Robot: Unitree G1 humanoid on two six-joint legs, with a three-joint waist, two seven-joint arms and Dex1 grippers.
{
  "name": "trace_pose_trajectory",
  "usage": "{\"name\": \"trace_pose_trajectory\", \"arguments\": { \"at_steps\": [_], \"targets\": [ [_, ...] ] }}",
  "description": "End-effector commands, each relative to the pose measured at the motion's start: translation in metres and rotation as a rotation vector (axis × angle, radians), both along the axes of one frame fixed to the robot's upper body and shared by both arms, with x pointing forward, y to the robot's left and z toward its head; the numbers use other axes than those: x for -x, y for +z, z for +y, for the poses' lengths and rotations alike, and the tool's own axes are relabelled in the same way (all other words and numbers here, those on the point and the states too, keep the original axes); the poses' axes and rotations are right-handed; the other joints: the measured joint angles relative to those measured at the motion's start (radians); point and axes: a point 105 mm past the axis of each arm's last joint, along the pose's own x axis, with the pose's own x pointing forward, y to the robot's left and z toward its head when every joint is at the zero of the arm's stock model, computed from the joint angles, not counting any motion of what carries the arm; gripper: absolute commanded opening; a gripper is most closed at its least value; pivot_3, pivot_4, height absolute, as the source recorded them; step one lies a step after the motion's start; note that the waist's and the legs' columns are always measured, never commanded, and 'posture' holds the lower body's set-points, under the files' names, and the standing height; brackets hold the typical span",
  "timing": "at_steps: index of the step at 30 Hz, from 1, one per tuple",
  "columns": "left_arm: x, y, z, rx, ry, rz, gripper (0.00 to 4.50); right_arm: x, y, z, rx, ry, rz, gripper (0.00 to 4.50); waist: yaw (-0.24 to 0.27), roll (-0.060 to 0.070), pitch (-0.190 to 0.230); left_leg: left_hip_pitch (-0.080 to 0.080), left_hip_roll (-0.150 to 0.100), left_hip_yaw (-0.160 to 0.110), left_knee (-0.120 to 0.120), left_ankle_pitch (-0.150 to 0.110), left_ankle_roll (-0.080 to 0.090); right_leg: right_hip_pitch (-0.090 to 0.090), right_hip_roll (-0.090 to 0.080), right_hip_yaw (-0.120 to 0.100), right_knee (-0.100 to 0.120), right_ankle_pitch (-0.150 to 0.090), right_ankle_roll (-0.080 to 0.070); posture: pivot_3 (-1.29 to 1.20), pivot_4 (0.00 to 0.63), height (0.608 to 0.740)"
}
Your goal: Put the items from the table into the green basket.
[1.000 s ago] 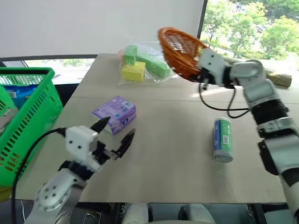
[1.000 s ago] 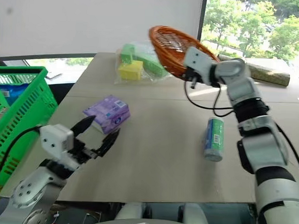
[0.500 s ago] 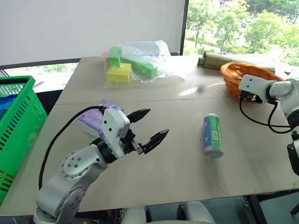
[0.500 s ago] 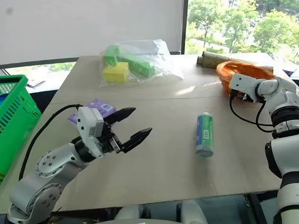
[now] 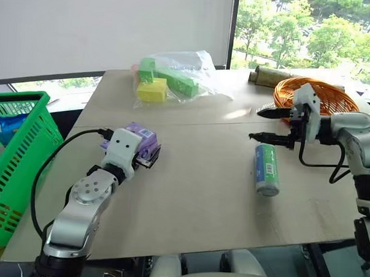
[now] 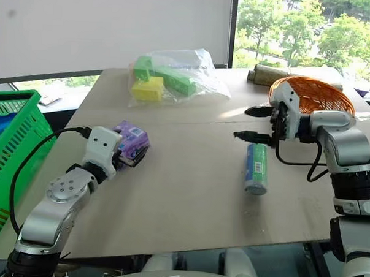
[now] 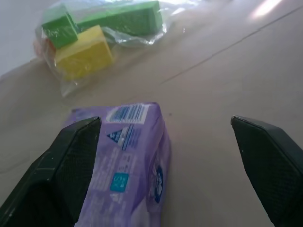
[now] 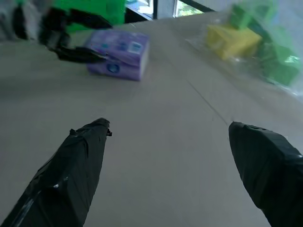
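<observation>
The lavender-purple packet (image 5: pixel 143 140) lies on the table (image 5: pixel 195 194) left of the middle. My left gripper (image 7: pixel 164 122) is open right at it; the packet (image 7: pixel 128 175) sits low between the wide-spread fingers, close to one finger (image 7: pixel 71 161). The green-and-blue can (image 5: pixel 266 169) lies on its side right of the middle. My right gripper (image 5: pixel 255 124) hangs open just beyond the can's far end, pointing left, with nothing in it. The green basket (image 5: pixel 15 162) stands off the table's left edge.
An orange wicker basket (image 5: pixel 316 96) sits on the table at the back right, just behind my right hand. A clear bag of green and yellow blocks (image 5: pixel 169 79) lies at the back, with a brownish roll (image 5: pixel 270 75) beside it. A seam (image 5: pixel 198 124) crosses the tabletop.
The right gripper let go of the orange basket, which now rests at the back right, and drew back, open, to the can. The left gripper moved forward and down onto the packet.
</observation>
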Motion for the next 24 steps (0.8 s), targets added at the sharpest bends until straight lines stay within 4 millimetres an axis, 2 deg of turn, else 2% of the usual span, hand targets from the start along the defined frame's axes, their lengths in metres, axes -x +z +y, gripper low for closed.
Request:
{"name": "trace_pose_trajectory", "arguments": {
  "at_steps": [1, 5, 9, 12, 19, 22, 24],
  "targets": [
    [-0.011, -0.004, 0.012, -0.086, 0.039, 0.0, 4.5, 0.025, 0.021, 0.011, -0.105, 0.053, -0.029, 4.36, -0.002, -0.001, -0.001, 0.0, 0.0, 0.0, 0.0, 0.0, 0.0, 0.0, 0.0, 0.0, 0.0, 0.0, 0.0, -0.11, 0.0, 0.74],
    [-0.024, -0.019, 0.025, -0.116, 0.077, 0.062, 4.5, 0.029, 0.009, 0.009, -0.092, 0.02, -0.08, 4.36, -0.004, -0.004, -0.003, 0.001, -0.001, -0.002, 0.003, 0.0, 0.0, 0.001, 0.0, -0.002, 0.0, 0.0, 0.0, -0.12, 0.0, 0.74],
    [-0.025, -0.037, 0.024, -0.044, 0.073, 0.174, 4.5, 0.027, 0.005, 0.005, -0.069, -0.011, -0.094, 4.36, -0.012, -0.003, -0.003, 0.001, -0.001, 0.0, 0.004, 0.0, 0.0, 0.001, 0.001, 0.0, 0.0, 0.0, 0.0, -0.14, 0.0, 0.74],
    [-0.024, -0.042, 0.023, -0.038, 0.065, 0.205, 3.74, 0.024, 0.007, 0.003, -0.074, -0.028, -0.109, 4.5, -0.012, -0.002, -0.004, 0.001, -0.001, -0.001, 0.003, 0.0, 0.0, 0.001, 0.001, -0.001, 0.001, 0.0, 0.0, -0.14, 0.0, 0.74],
    [-0.028, -0.034, 0.026, -0.034, 0.097, 0.161, 0.68, 0.019, 0.011, 0.006, -0.114, -0.049, -0.09, 4.5, -0.009, 0.002, -0.007, 0.001, -0.001, -0.001, 0.004, 0.0, 0.0, 0.002, 0.001, -0.001, 0.001, 0.0, 0.0, -0.13, 0.0, 0.74],
    [-0.03, -0.026, 0.03, -0.06, 0.112, 0.126, 0.68, 0.016, 0.014, 0.009, -0.126, -0.039, -0.091, 4.5, -0.01, 0.002, -0.007, 0.002, -0.002, -0.001, 0.004, 0.0, 0.0, 0.002, 0.001, -0.001, 0.001, 0.0, 0.0, -0.12, 0.0, 0.74],
    [-0.035, -0.011, 0.039, -0.077, 0.159, 0.064, 0.68, 0.015, 0.017, 0.013, -0.141, -0.021, -0.092, 4.5, -0.008, 0.002, -0.007, 0.002, -0.002, -0.002, 0.004, 0.0, 0.0, 0.002, 0.002, -0.001, 0.001, 0.0, 0.0, -0.11, 0.0, 0.74]
  ]
}}
